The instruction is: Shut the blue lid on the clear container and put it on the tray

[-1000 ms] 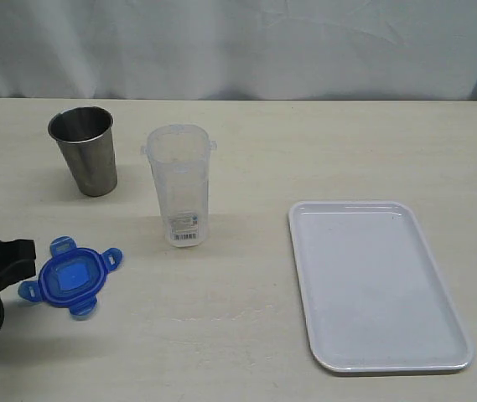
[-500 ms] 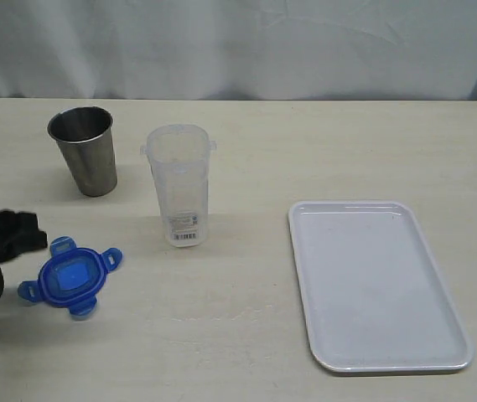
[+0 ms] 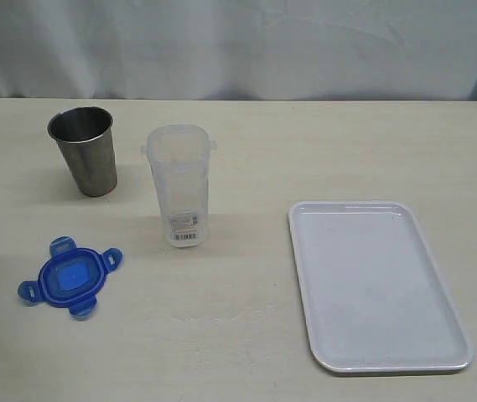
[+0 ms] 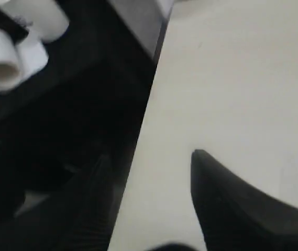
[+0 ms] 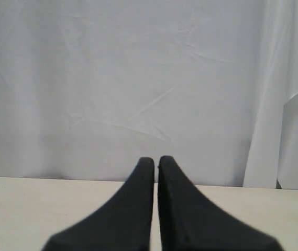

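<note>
**The left hand spread wide, the right hand pinched shut, the blue lid off the clear container**

The left hand's two dark fingers stood well apart with nothing between them. They hung over the pale surface right at its edge. Beyond that edge lay dark space and some blurred white tube shapes. The right hand's fingers were pressed together, with only a hairline slit between them, and they held nothing. They pointed level across the surface toward a white cloth backdrop.

In the exterior view the clear container served as the mark for everything else. The tray lay nearer the camera than the container and to its right, flat on the surface, apart from the container and not touching it. The blue lid also lay nearer than the container, but to its left and well apart from it. It rested flat with its four tabs splayed outward and a paler square patch on top.

The clear container itself stood upright on the surface with its mouth open. A white barcode label near its base faced the camera. A tapered steel cup stood upright just left of the container and a little farther back, near it but not touching. Farthest back, behind both, the white cloth hung along the far edge of the surface.
</note>
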Motion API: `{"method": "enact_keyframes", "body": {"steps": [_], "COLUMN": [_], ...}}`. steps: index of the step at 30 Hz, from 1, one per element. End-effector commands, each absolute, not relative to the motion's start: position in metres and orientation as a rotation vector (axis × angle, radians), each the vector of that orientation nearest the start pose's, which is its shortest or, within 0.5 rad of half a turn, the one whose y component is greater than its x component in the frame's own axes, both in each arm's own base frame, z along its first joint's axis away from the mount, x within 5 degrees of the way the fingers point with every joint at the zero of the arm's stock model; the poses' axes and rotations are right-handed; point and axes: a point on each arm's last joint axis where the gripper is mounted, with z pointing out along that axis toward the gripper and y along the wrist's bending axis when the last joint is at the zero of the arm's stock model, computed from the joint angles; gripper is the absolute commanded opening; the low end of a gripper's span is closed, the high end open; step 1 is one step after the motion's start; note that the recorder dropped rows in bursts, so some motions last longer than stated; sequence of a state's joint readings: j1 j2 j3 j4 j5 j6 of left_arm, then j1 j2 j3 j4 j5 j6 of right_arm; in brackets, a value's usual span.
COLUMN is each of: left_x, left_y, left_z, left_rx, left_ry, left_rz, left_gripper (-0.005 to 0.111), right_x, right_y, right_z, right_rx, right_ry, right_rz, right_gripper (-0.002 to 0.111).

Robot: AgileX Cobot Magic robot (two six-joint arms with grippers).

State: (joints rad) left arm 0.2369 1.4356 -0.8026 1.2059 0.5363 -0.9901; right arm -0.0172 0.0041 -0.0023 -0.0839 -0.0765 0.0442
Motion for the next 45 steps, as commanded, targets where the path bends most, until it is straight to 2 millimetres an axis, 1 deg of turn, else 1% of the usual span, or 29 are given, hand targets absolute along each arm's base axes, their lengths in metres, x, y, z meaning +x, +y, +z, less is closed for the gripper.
{"method": "enact_keyframes", "body": {"steps": [1,3,6,9,13,14,15,17,21,25,27,34,36,45], "left_x": [0.275,0.275,0.262,0.244,0.219,0.215,0.21,0.207,0.213,0.22,0.222,0.226,0.227,0.235], "left_y": [0.099,0.083,0.062,0.048,0.039,0.037,0.035,0.031,0.027,0.032,0.033,0.034,0.033,0.024], "left_z": [0.236,0.233,0.215,0.191,0.159,0.152,0.147,0.141,0.141,0.142,0.141,0.126,0.121,0.105], "left_rx": [-0.525,-0.555,-0.614,-0.643,-0.738,-0.748,-0.745,-0.748,-0.764,-0.812,-0.841,-0.846,-0.876,-0.866], "left_ry": [2.721,2.829,2.908,2.928,2.921,2.896,2.889,2.846,2.728,2.628,2.611,2.649,2.651,2.651], "left_rz": [0.393,0.127,-0.147,-0.261,-0.308,-0.324,-0.34,-0.397,-0.474,-0.441,-0.436,-0.438,-0.452,-0.498], "left_gripper": [0.045,0.045,0.046,0.046,0.046,0.046,0.046,0.046,0.046,0.046,0.046,0.046,0.046,0.046], "right_x": [0.055,0.055,0.055,0.055,0.055,0.055,0.056,0.056,0.056,0.056,0.056,0.056,0.056,0.056], "right_y": [-0.001,-0.001,-0.001,-0.001,-0.001,-0.001,-0.001,-0.001,-0.001,-0.001,-0.001,-0.001,-0.001,-0.001], "right_z": [0.22,0.22,0.22,0.22,0.22,0.219,0.218,0.216,0.215,0.215,0.215,0.215,0.215,0.215], "right_rx": [-0.016,-0.016,-0.016,-0.016,-0.016,-0.015,-0.015,-0.014,-0.013,-0.013,-0.013,-0.011,-0.011,-0.011], "right_ry": [1.413,1.413,1.413,1.413,1.413,1.421,1.429,1.447,1.465,1.465,1.465,1.465,1.465,1.465], "right_rz": [-0.043,-0.043,-0.043,-0.043,-0.043,-0.042,-0.043,-0.044,-0.044,-0.044,-0.044,-0.042,-0.042,-0.042], "right_gripper": [0.004,0.004,0.004,0.004,0.004,0.004,0.004,0.004,0.004,0.004,0.004,0.004,0.004,0.004]}}
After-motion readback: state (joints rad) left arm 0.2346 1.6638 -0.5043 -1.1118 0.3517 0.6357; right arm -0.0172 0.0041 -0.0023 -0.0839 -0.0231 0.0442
